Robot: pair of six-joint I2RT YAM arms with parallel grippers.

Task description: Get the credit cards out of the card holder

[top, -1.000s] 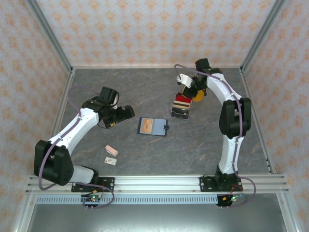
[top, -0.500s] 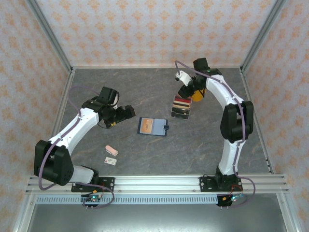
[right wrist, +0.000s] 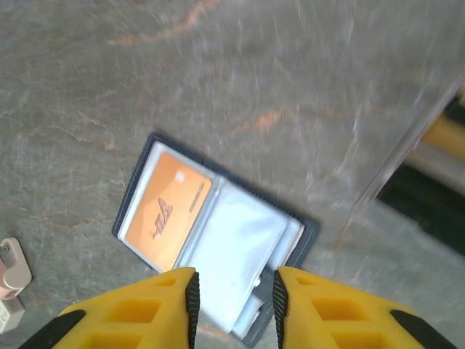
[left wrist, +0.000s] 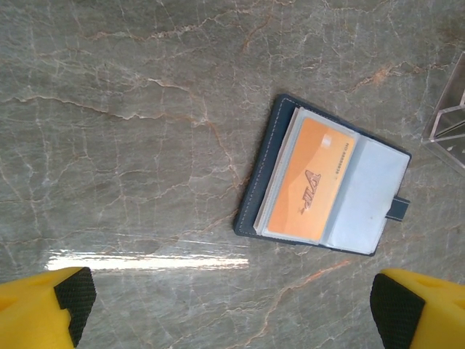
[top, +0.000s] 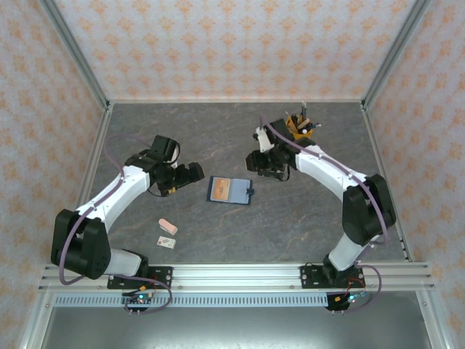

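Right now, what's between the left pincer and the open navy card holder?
Nothing; bare grey marbled tabletop separates left pincer and navy folding card holder, top view.

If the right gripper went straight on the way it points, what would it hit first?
Probably the open card holder, at its empty clear pocket beside the orange card. Nothing shows between it and the right gripper, though depth is unclear.

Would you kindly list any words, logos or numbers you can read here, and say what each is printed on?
Nothing reads clearly.
Orange card in the card holder: reddish-brown slanted logo, letters unclear; fine print beside it, too small to read.
Small white card: dark marks, too small to read.
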